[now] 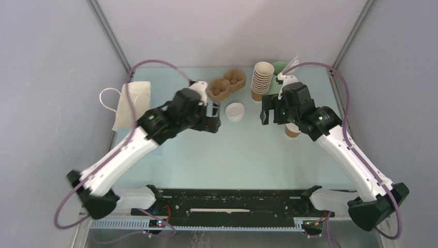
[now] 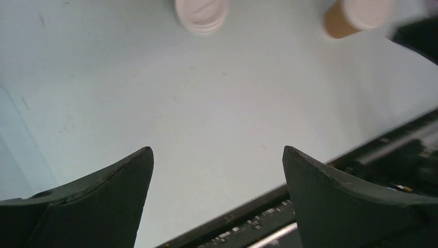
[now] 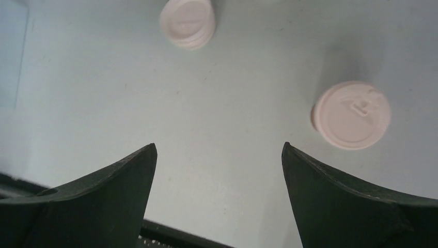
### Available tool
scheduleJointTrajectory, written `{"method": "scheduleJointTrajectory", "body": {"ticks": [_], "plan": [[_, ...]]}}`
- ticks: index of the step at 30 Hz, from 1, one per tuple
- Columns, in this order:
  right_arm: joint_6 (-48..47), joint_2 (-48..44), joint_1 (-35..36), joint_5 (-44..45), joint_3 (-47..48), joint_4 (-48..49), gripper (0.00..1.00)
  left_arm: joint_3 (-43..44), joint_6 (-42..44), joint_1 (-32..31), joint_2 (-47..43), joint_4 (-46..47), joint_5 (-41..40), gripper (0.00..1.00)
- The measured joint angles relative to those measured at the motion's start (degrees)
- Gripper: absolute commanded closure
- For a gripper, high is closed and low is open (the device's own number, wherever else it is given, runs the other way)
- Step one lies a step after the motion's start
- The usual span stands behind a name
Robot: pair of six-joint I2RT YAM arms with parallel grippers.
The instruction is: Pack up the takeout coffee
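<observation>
The left gripper is hanging over the pale blue-green table, its two black fingers standing wide apart with nothing between them.
A short stack of round white plastic lids is sitting at the top edge, partly cut off. Well to its right, the small brown paper cup with a white lid is showing, and a black rail is running across the lower right.

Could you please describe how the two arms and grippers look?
The left arm and right arm have white links, black joints and wrists, each with a small green light. A mauve cable loops along each. The gripper fingers are black, curved and pointed.
</observation>
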Motion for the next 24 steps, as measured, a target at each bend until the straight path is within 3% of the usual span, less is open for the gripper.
{"method": "scheduleJointTrajectory", "body": {"ticks": [5, 8, 12, 19, 24], "plan": [[1.27, -6.58, 1.60, -4.13, -6.80, 0.96, 0.00, 8.76, 4.52, 0.63, 18.58, -0.72, -6.16, 0.22], [1.97, -10.75, 0.37, -6.93, -11.34, 1.60, 0.00, 16.57, 7.32, 2.73, 28.81, -0.76, -7.54, 0.26], [2.16, -13.88, -3.21, -12.41, -15.10, 2.95, 0.01, 28.37, 11.45, 7.08, 41.48, -0.39, -6.56, 0.38], [1.86, -16.46, -5.11, -17.57, -20.02, 5.62, 0.01, 49.42, 17.07, 14.32, 62.10, -0.94, -0.92, 0.35], [1.62, -16.87, -5.09, -18.75, -20.65, 7.21, 0.01, 52.63, 19.17, 17.11, 67.89, -0.46, 3.06, 0.30]]}}
